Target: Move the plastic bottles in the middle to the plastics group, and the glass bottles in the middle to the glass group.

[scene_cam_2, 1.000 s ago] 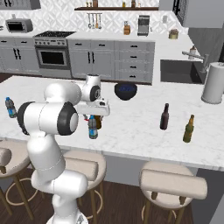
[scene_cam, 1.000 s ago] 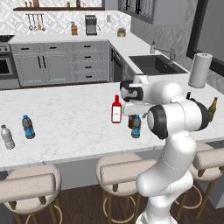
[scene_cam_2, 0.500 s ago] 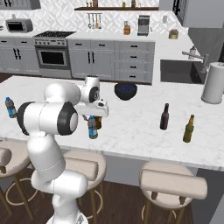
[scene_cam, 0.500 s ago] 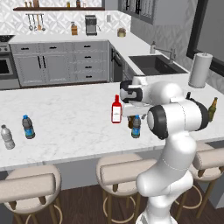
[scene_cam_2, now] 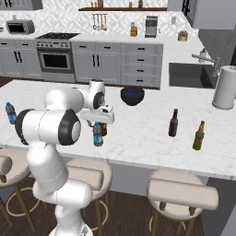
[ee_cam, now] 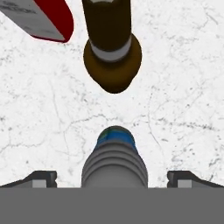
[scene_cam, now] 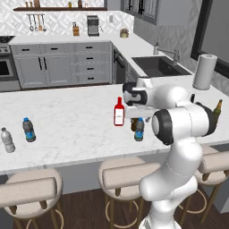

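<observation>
While wide open, claw (ee_cam: 112,177) straddles blue-capped bottle (ee_cam: 114,158).

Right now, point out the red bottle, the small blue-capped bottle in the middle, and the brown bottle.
red bottle (scene_cam: 119,114): left base view, white label.
small blue-capped bottle (scene_cam: 139,130): left base view, label.
brown bottle (ee_cam: 112,65): hand view, its shoulder below the pale band.

Plastic bottles (scene_cam: 139,129): three; glass bottles (scene_cam: 119,112): four, one brown mostly hidden, seemingly; stools (scene_cam_2: 182,194): three; paper-towel roll (scene_cam: 203,72): one; bowl (scene_cam_2: 132,96): one
</observation>
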Controlling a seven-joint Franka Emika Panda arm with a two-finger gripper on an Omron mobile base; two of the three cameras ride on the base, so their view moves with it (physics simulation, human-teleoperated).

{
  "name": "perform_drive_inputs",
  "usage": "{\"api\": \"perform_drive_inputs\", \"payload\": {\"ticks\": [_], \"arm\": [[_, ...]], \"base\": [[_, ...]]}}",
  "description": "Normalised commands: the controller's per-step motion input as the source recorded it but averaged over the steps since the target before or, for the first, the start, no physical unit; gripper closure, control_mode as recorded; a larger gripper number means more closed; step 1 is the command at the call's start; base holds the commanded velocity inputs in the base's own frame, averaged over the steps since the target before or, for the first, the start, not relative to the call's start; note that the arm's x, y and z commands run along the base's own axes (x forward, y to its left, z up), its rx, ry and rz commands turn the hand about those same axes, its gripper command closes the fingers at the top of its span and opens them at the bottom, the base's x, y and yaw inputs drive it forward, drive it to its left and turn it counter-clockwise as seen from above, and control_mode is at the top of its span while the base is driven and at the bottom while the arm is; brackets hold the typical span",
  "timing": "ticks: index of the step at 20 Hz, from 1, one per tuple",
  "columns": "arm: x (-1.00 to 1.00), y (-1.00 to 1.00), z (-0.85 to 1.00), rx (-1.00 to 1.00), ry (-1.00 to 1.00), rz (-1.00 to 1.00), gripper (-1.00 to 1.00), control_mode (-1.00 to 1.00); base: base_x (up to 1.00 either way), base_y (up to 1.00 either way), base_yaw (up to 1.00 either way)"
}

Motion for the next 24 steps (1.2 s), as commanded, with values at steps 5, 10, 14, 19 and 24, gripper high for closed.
{"api": "perform_drive_inputs", "payload": {"ticks": [5, 10, 14, 19, 24], "arm": [[-0.12, 0.00, 0.05, -0.03, -0.07, -0.12, -1.00, -1.00], [-0.02, 0.00, 0.12, -0.05, -0.03, -0.11, -1.00, -1.00], [-0.01, 0.00, 0.19, -0.04, 0.00, -0.11, -1.00, -1.00], [-0.19, 0.00, 0.06, 0.00, 0.01, -0.11, -1.00, -1.00], [0.02, 0.00, -0.22, -0.03, -0.02, -0.04, -1.00, -1.00]], "base": [[0.00, 0.00, 0.00], [0.00, 0.00, 0.00], [0.00, 0.00, 0.00], [0.00, 0.00, 0.00], [0.00, 0.00, 0.00]]}}
